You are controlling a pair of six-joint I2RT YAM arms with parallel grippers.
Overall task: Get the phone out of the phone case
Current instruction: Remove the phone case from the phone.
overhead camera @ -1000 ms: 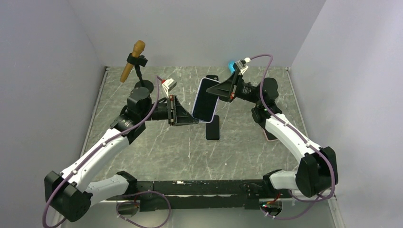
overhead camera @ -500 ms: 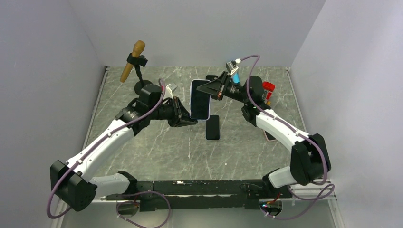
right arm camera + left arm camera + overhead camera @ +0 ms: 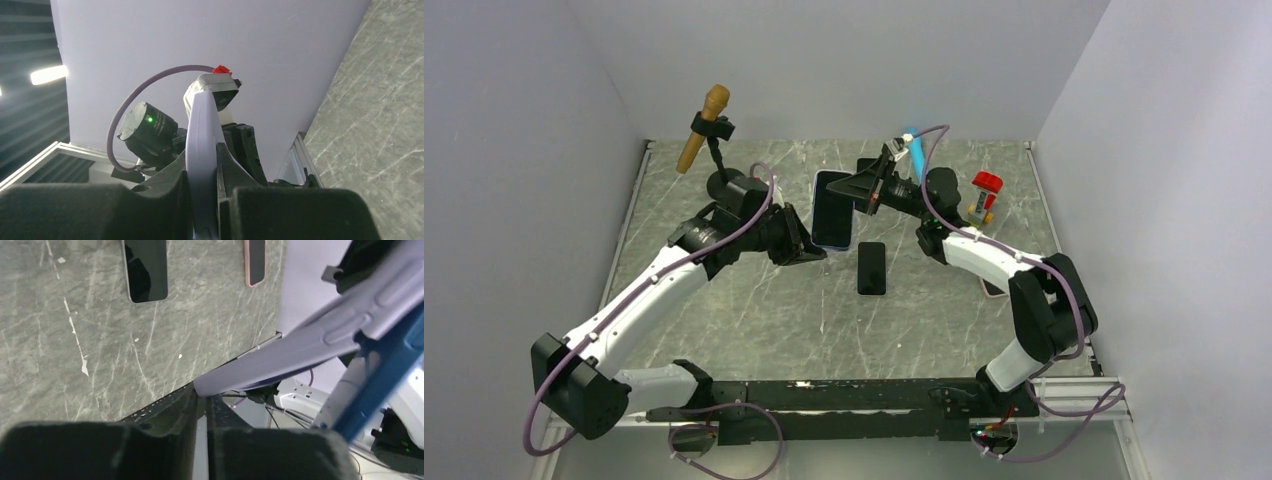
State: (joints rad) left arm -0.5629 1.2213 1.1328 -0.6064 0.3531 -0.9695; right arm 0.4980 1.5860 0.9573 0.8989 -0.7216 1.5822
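Above the middle of the counter (image 3: 754,310), the phone (image 3: 831,214) sits in its lavender phone case (image 3: 300,347), held on edge in the air between both arms. At the near left corner of the case the left tool (image 3: 202,402) is clamped on the rim. At the far right edge the right tool (image 3: 202,160) is clamped on the rim too, with the lavender edge squeezed between its jaws.

The step in hand looks like peeling the case off. It would go best if one tool pinches only the soft lip while the other bends a single corner back, rather than both pulling straight apart. A blue strip beside the lavender rim in the left wrist view may be the phone's frame starting to lift, though I cannot tell for sure. Keeping the pair low over the counter would soften a fall if the phone pops free.

By count:
- Two tools.
- One cased phone.
- Three more handsets lying flat: a black handset (image 3: 871,268) near the middle, another black one behind it at the back, and a pink-edged handset (image 3: 254,260) to the right.
- One microphone (image 3: 703,128) on a stand at far left.
- One red-capped bottle (image 3: 984,193) at far right.
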